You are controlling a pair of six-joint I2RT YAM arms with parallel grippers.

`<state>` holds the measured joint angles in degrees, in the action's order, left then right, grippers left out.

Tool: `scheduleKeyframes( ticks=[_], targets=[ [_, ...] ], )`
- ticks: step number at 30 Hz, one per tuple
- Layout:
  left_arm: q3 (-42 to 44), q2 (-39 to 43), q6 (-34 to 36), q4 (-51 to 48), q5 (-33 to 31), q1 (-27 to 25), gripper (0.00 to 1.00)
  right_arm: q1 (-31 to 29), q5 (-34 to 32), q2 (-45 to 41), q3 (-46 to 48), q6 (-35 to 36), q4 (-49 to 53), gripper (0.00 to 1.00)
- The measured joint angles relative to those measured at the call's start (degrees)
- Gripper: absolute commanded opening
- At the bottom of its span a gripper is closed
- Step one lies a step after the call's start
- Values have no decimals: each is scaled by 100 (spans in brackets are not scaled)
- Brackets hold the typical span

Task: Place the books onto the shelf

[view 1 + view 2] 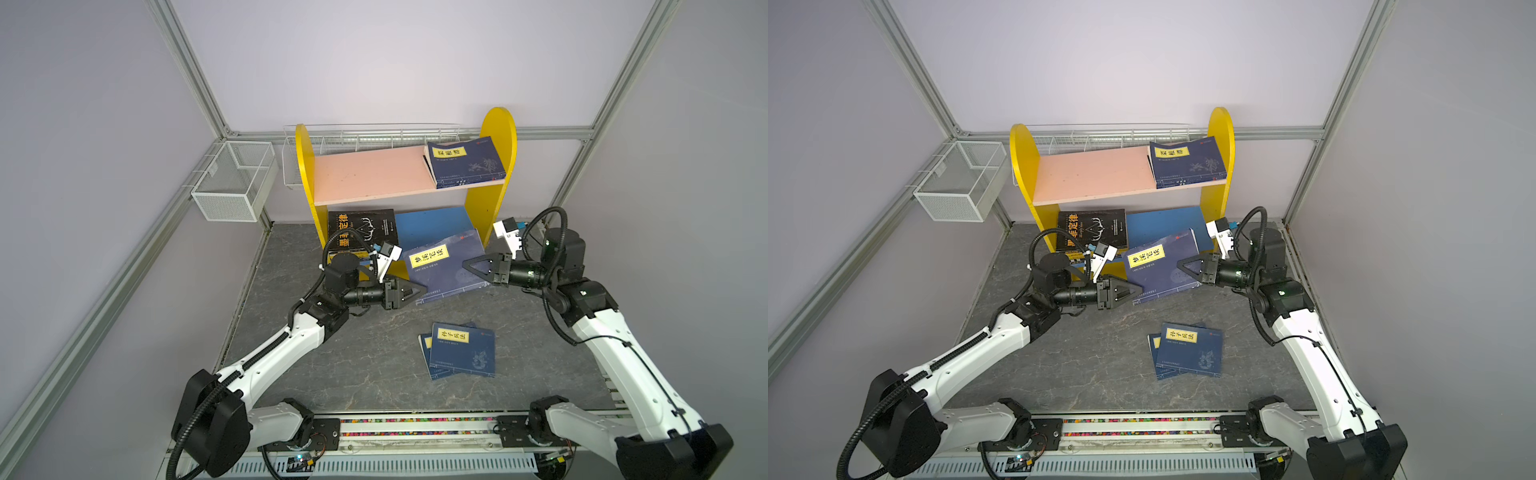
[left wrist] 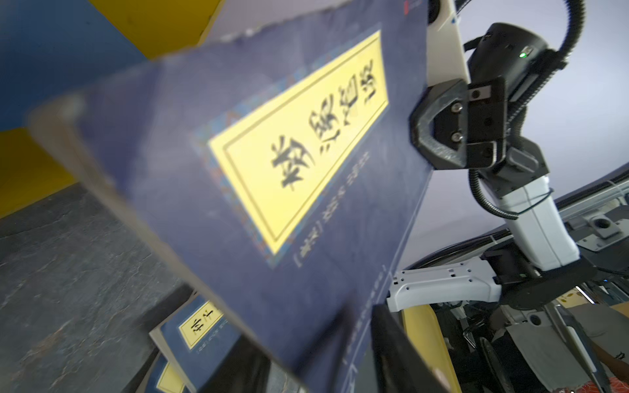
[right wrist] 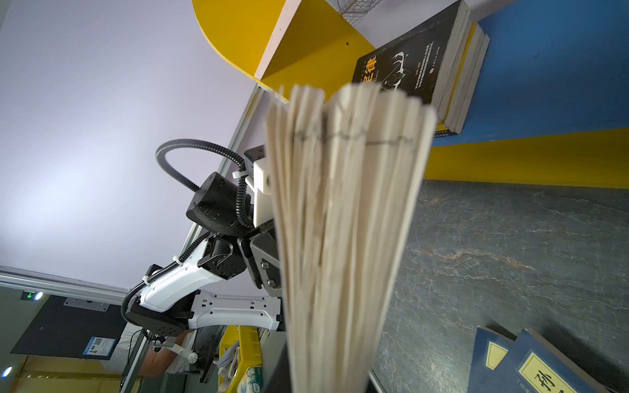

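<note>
Over grey tabletop (image 1: 353, 365), right jaws clamp navy book (image 1: 442, 272) (left jaws touching).

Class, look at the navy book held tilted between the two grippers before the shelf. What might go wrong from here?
1. The navy book is pinched only at its edge by the right gripper, and its pages fan loose; it may sag or slip.
2. The black book's stack already fills the left of the blue lower board, so the tilted book could catch on it or on the yellow side panel.
</note>
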<state>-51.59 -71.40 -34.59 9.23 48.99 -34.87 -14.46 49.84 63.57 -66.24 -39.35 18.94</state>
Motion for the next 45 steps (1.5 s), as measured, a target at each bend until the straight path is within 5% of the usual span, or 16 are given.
scheduleKeyframes(
  ticks=[2,7,10,12,18,22,27,37,45],
  targets=[
    [-52,28,-50,17,42,24,0,11,-31,0,-59,-7,2,8],
    [-92,275,-79,-81,-232,-2,0,9,-33,0,-151,-7,2,15],
    [-92,577,-149,-96,-654,-66,0,4,-146,0,-219,44,50,56],
    [-133,822,-208,-61,-1067,-50,0,17,-409,-7,-271,105,212,69],
    [-1891,479,-24,-776,-1790,-13,0,356,-1985,-330,-428,450,1154,69],
    [-4695,-785,223,-1779,-1893,57,0,496,-2900,-529,-439,603,1716,67],
    [-9086,-3265,-107,-2852,-1491,533,0,498,-3211,-566,-348,592,1950,66],
    [-10301,-5560,-1867,-2820,-1075,1182,0,498,-3364,-831,-142,579,2212,66],
    [-8977,-4981,-1971,-2625,-901,1084,0,476,-3296,-837,-131,588,2072,66]
  ],
)
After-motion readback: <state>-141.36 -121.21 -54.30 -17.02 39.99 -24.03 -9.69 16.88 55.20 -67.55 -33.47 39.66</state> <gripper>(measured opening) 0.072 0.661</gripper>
